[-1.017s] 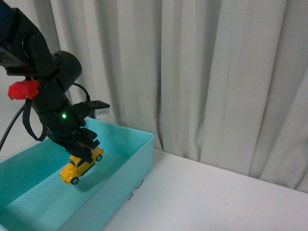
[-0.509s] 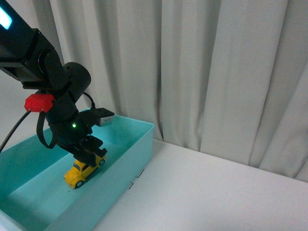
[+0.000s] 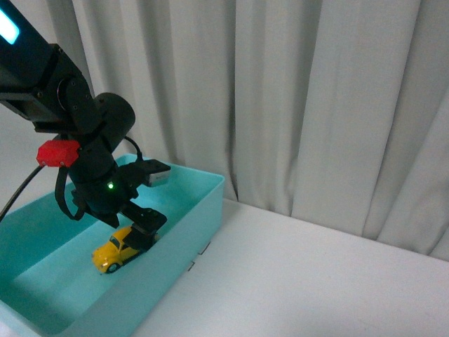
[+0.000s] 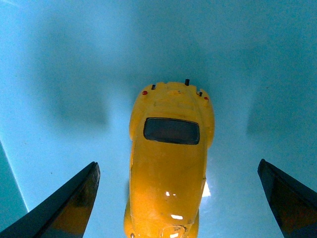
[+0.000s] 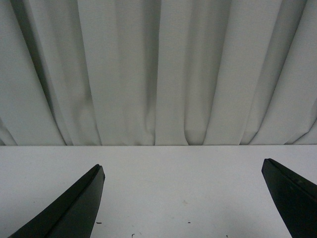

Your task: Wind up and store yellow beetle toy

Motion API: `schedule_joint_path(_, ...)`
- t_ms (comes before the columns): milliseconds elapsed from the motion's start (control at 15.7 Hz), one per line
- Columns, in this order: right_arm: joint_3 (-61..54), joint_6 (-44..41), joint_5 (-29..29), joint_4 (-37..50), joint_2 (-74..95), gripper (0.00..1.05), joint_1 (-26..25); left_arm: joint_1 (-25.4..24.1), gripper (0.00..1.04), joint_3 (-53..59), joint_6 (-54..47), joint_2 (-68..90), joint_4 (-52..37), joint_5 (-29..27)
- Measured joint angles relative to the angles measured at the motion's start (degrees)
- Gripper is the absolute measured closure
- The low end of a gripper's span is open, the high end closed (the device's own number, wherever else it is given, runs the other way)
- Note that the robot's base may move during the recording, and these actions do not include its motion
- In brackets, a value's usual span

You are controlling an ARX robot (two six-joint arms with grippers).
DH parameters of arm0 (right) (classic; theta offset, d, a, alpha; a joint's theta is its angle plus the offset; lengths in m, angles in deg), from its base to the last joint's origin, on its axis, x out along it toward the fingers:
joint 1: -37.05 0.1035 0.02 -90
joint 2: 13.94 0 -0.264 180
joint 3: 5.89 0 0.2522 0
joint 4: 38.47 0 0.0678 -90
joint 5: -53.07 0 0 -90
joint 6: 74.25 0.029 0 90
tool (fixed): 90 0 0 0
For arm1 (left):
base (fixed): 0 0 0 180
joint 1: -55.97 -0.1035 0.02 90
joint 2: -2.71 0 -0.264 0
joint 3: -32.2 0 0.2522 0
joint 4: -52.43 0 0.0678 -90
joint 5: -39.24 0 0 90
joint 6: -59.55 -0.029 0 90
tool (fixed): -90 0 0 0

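Note:
The yellow beetle toy (image 3: 116, 250) rests on the floor of the teal bin (image 3: 200, 210) in the front view. My left gripper (image 3: 144, 228) hangs just above the toy's rear, open. In the left wrist view the yellow beetle toy (image 4: 168, 163) lies between the spread fingers (image 4: 74, 203) without touching either, on the teal bin's floor (image 4: 59, 74). My left gripper (image 4: 178, 203) has wide gaps on both sides of the car. My right gripper (image 5: 183, 198) stands open over the bare white table (image 5: 173, 168), holding nothing, and is out of the front view.
The bin sits at the left of the white table (image 3: 316, 288), its right wall clear of the toy. Grey-white curtains (image 3: 302, 105) hang behind the table. Small dark marks (image 3: 200, 270) lie on the table by the bin.
The left gripper lowered the toy into the bin, then opened its jaws and let go. The toy now lies on the bin floor.

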Motion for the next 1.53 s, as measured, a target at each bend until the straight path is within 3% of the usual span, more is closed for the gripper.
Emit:
schedule_joint_path(318, 0.00, 0.00, -0.02, 0.00, 0.00, 0.07, 0.00, -1.92, 0.07, -1.07, -0.31, -12.00, 0.94, 9.77)
schedule_joint_path(699, 0.00, 0.00, -0.02, 0.00, -0.02, 0.07, 0.00, -7.32, 0.07, 6.34, 2.03, -40.52, -0.17, 28.70)
schedule_joint_path(763, 0.00, 0.00, 0.00, 0.00, -0.02, 0.07, 0.00, -6.67, 0.18, 15.58, 7.54, -47.45, -19.76, 24.20)
schedule_joint_path(890, 0.00, 0.00, 0.04, -0.02, 0.00, 0.07, 0.00, -4.15, 0.41, 32.54, 19.71, -63.60, -36.61, 19.15)
schedule_joint_path(1017, 0.00, 0.00, -0.02, -0.02, -0.02, 0.07, 0.00, 0.52, 0.66, 41.42, 24.41, -76.96, -38.51, 15.50)
schedule_joint_path(1208, 0.00, 0.00, -0.02, -0.02, -0.02, 0.07, 0.00, 5.27, 1.02, 50.84, 26.12, -82.09, -39.71, 9.75)
schedule_joint_path(1526, 0.00, 0.00, -0.02, -0.02, 0.00, 0.07, 0.00, 11.17, 1.03, 58.47, 26.40, -90.23, -40.28, 3.82)
